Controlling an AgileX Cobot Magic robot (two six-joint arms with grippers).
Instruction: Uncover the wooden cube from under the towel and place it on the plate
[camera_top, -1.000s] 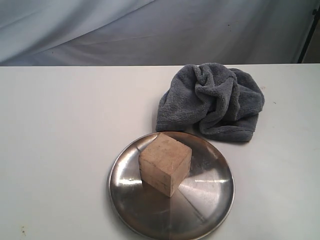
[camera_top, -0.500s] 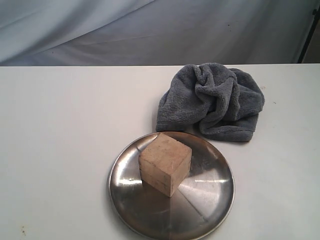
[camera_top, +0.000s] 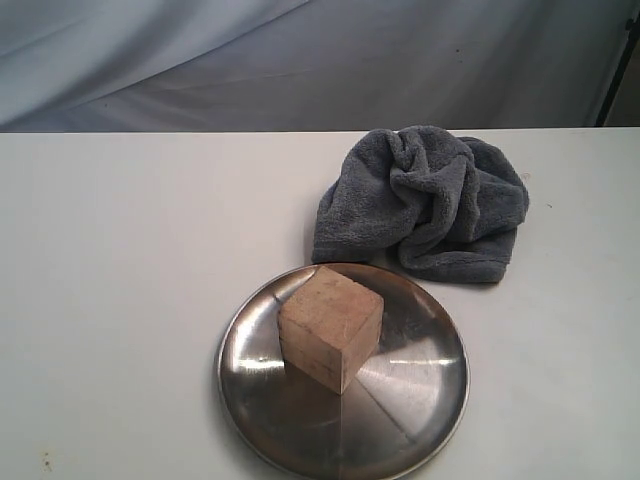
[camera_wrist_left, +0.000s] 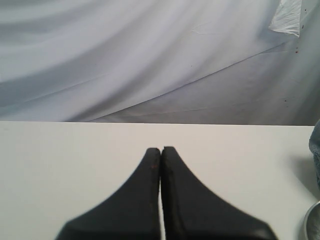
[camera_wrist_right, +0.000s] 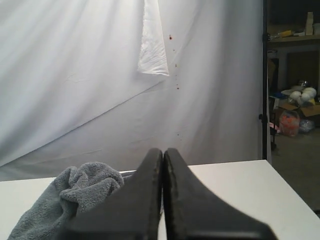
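1. Exterior view: wooden cube (camera_top: 331, 326) sits on the stainless-steel plate (camera_top: 405, 405), slightly left of centre, 1 corner toward the camera. Grey-blue towel (camera_top: 425, 200) lies bunched on the white table (camera_top: 120, 280), just behind the plate's far rim, not covering the cube.
2. Step in hand: judged complete, i.e. cube uncovered & placed. No arm shows in this view.
3. Next move: prob. nothing more on the objects. Arms need only keep clear of plate & towel so the cube isn't nudged.
4. Left wrist view: left gripper (camera_wrist_left: 160, 150) has its 2 fingers pressed together, empty, touching nothing.
5. Right wrist view: right gripper (camera_wrist_right: 162, 151) likewise closed & empty. Towel shows beyond it; ext. view puts no gripper at the towel.
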